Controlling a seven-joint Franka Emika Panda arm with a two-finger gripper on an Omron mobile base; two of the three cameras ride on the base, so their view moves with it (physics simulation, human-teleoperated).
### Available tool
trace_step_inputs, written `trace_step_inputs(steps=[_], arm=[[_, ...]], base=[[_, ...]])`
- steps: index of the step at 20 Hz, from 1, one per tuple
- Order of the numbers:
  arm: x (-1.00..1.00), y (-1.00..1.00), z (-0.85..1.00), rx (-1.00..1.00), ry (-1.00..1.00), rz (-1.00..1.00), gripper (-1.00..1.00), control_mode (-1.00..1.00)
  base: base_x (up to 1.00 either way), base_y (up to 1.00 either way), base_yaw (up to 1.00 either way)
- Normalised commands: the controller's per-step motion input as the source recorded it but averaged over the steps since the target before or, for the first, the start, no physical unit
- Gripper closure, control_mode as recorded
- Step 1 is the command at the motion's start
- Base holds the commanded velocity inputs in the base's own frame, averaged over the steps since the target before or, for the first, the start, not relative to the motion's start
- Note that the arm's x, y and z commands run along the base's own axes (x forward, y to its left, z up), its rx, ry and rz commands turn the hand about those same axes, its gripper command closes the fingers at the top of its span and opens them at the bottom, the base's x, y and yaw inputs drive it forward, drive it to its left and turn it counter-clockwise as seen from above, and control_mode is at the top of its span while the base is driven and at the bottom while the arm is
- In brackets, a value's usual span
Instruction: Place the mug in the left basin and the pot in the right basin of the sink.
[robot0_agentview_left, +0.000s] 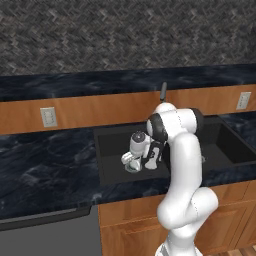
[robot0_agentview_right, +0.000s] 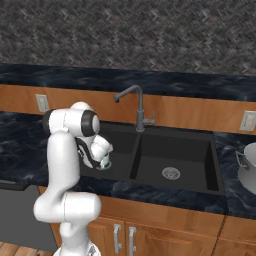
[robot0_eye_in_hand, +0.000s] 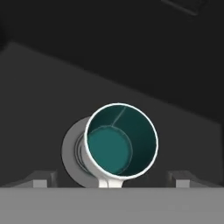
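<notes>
I am looking into a home kitchen. A black double sink (robot0_agentview_right: 172, 155) with faucet (robot0_agentview_right: 134, 102) sits in dark marble counters (robot0_agentview_left: 45, 160) over wooden cabinets (robot0_agentview_right: 150, 227).

Dark grey herringbone tile wall (robot0_agentview_left: 125, 35) far beyond the claw, wooden backsplash band (robot0_agentview_left: 100, 112) with white wall outlets (robot0_agentview_left: 48, 117) behind it, black marbled stone counter (robot0_agentview_left: 45, 165) beside it, wooden cabinet doors (robot0_agentview_right: 165, 235) below
</notes>
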Motion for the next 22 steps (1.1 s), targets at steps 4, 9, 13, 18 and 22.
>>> trace_step_inputs(steps=[4, 9, 13, 18, 22], arm=[[-0.16, 0.00, 0.49, -0.02, -0.08, 0.00, -1.00, -1.00], [-0.37, 0.01, 0.25, 0.00, -0.04, 0.00, -1.00, -1.00], [-0.51, 0.00, 0.45, 0.00, -0.02, 0.00, -1.00, -1.00], [-0.30, 0.00, 0.76, 0.01, 0.00, -0.01, -1.00, -1.00], [-0.08, 0.00, 0.76, 0.03, 0.00, -0.03, -1.00, -1.00]], base=[[0.00, 0.00, 0.00], [0.00, 0.00, 0.00], [0.00, 0.00, 0.00], [0.00, 0.00, 0.00], [0.00, 0.00, 0.00]])
